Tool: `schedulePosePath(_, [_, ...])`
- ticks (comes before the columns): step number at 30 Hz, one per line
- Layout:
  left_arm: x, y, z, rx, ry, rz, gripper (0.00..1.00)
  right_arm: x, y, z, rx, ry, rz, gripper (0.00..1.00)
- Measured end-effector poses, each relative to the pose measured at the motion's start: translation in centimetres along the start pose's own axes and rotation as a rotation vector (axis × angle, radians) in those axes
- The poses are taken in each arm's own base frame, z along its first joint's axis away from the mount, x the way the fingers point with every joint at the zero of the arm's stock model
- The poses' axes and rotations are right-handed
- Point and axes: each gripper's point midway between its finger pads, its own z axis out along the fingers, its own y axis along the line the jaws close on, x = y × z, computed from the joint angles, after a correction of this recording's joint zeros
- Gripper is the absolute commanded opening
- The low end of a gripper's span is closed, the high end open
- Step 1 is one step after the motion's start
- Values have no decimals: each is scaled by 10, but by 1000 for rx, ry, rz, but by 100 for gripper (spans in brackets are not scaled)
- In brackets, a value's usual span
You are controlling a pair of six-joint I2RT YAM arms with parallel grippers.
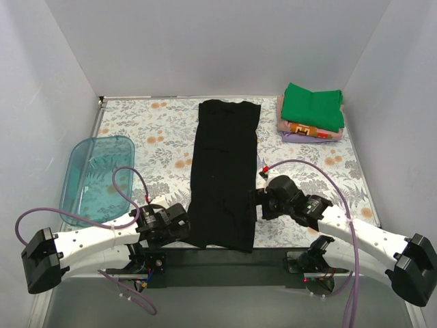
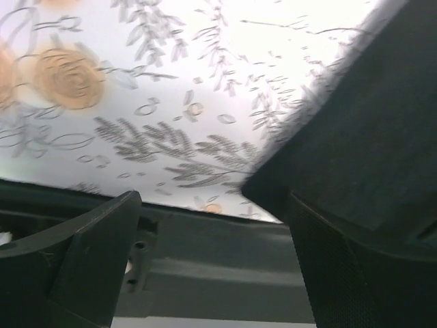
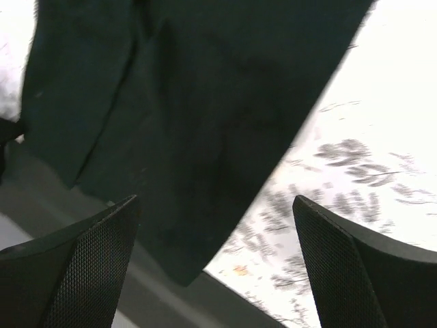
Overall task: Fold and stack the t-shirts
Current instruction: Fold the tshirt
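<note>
The black t-shirt (image 1: 225, 171) lies folded into a long strip down the middle of the floral table, its hem at the near edge. My left gripper (image 1: 183, 229) is open at the strip's near left corner, which shows in the left wrist view (image 2: 355, 150). My right gripper (image 1: 254, 205) is open beside the strip's right edge, above the cloth in the right wrist view (image 3: 191, 137). Neither holds anything. A stack of folded shirts sits at the back right, the green one (image 1: 313, 106) on top, orange-patterned (image 1: 304, 128), pink and lavender beneath.
A translucent teal plastic tray (image 1: 95, 178) lies at the left of the table. A black bar (image 1: 225, 258) runs along the near edge between the arm bases. Grey walls enclose the table on three sides.
</note>
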Motion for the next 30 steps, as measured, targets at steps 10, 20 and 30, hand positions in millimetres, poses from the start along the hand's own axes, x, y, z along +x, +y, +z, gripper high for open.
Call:
schedulePosePath(10, [-5, -22, 10, 5, -12, -7, 55, 53, 24, -5, -53, 130, -19, 98])
schedulePosePath(20, [-8, -44, 17, 49, -5, -31, 0, 72, 30, -15, -49, 169, -6, 98])
schedulePosePath(30, [7, -59, 16, 144, 80, -58, 0, 111, 26, -12, 18, 286, 15, 89])
